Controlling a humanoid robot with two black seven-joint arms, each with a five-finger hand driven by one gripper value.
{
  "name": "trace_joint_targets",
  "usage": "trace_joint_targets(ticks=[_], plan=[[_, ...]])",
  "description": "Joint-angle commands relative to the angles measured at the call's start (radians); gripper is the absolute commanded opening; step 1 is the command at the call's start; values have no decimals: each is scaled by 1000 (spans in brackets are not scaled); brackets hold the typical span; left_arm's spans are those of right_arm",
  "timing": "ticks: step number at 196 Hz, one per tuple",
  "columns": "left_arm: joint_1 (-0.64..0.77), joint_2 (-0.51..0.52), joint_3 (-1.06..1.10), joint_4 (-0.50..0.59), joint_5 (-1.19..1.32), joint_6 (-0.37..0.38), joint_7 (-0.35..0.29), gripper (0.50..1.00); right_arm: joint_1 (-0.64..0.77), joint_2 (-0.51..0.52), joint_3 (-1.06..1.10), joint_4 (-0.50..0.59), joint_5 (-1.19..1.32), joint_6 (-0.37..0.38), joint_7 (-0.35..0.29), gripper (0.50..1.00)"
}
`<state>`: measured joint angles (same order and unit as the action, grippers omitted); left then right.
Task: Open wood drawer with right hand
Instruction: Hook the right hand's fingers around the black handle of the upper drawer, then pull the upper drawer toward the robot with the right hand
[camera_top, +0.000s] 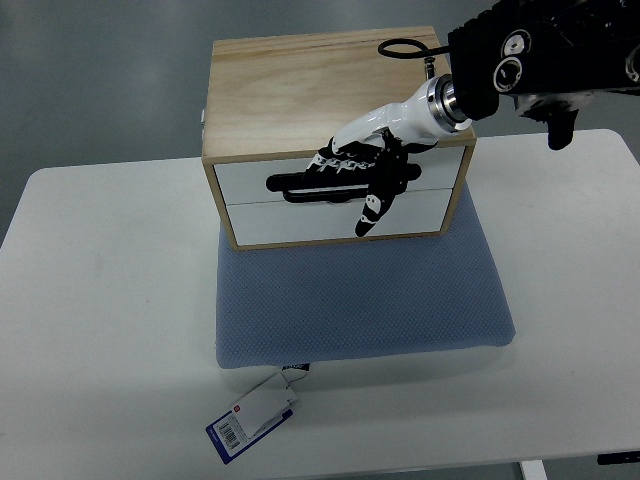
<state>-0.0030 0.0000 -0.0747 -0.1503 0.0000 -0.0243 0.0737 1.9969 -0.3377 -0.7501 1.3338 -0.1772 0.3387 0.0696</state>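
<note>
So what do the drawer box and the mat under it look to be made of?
Drawer box: pale unfinished-looking wood with visible grain on top; its drawer fronts look smooth, painted white. Mat: blue-grey, with dotted texture, probably fabric or foam.

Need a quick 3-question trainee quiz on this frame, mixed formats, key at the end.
1. True or false: the right hand is at the front of the wooden drawer box.
2. What lies under the box? A) blue mat B) metal tray C) cardboard
3. Fill in: the tag lies on the ____ table.

Key: 1 true; 2 A; 3 white.
</note>
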Motion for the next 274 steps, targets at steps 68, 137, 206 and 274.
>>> trace_joint_targets(ticks=[68, 137, 206, 274], plan=[[0, 0, 1, 0, 0, 0, 0, 1000, -47, 2, -2, -12, 25, -50, -16, 928], [0, 0, 0, 0, 0, 0, 0, 1000, -61, -3, -8, -12, 27, -44, -25, 928], [0, 0, 0, 0, 0, 0, 0, 1000, -43, -21, -18, -2, 24, 51, -22, 928], [0, 0, 0, 0, 0, 0, 0, 1000, -18, -41, -18, 33, 24, 129, -14, 928]])
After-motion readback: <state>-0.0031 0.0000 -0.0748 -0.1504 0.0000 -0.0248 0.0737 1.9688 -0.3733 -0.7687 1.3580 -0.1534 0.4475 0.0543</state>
